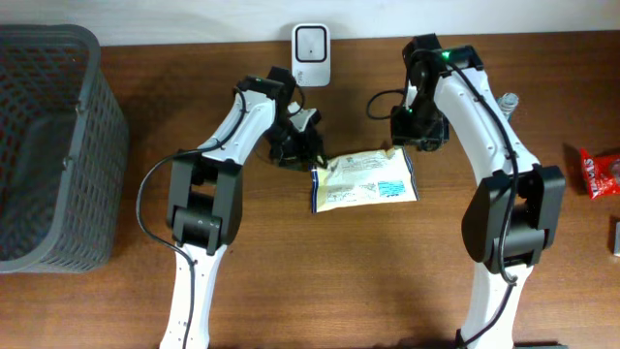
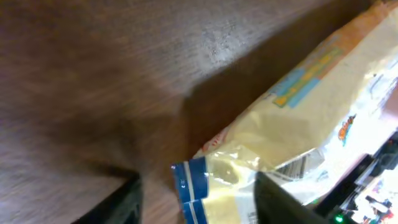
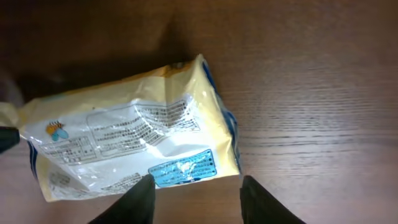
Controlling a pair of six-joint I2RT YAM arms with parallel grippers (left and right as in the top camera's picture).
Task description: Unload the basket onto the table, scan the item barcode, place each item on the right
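Bag (image 1: pixel 363 180) lies flat in the middle of the overhead frame on a brown wood-grain table (image 1: pixel 320 281), with its long side running left to right and slightly tilted. The left gripper (image 2: pixel 198 194) sits at the bag's left end with its jaws partly apart. The blue-edged corner lies in the gap between them, unclamped, and whether a finger touches the bag I cannot tell. A barcode (image 2: pixel 300 167) shows on the bag near that gripper's right finger. The right gripper (image 3: pixel 196 190) hovers at the bag's upper right corner with its jaws partly apart and empty, the bag's blue label below the gap. A grey basket (image 1: pixel 58 145) fills the left edge. A red packet (image 1: pixel 601 173) lies at the right edge, well apart from the bag. Farther up, a white scanner (image 1: pixel 311 44) stands at the table's top edge against a pale wall (image 1: pixel 194 15).
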